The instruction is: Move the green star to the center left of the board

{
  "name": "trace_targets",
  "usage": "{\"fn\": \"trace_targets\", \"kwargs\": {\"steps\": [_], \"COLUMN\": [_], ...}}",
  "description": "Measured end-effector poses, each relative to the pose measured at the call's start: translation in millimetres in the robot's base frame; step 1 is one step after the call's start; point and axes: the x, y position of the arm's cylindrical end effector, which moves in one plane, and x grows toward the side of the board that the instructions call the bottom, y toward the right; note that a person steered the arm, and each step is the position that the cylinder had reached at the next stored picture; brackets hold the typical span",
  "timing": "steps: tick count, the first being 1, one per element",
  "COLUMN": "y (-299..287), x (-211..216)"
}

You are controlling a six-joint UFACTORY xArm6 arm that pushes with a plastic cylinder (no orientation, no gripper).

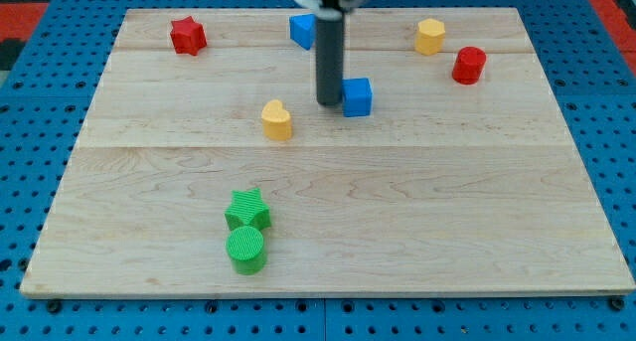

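Note:
The green star [247, 211] lies on the wooden board [417, 212] at the lower left of middle, touching a green cylinder [245, 250] just below it. My tip [328, 103] is near the board's upper middle, right against the left side of a blue cube [357, 96]. The tip is far above and to the right of the green star. A yellow heart-like block [277, 120] lies to the tip's lower left, between it and the star.
A red star [187, 35] sits at the top left. A blue block [303, 30] lies behind the rod at the top. A yellow hexagonal block [429, 36] and a red cylinder [468, 65] sit at the top right.

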Motion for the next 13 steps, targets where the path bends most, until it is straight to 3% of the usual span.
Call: {"fn": "trace_targets", "kwargs": {"steps": [1,2,3,4,5,8,11,13], "y": [-5,-21,-77,-160,-157,-100,-91,-95], "x": [98,147,160,135,119,127,115,74]}}
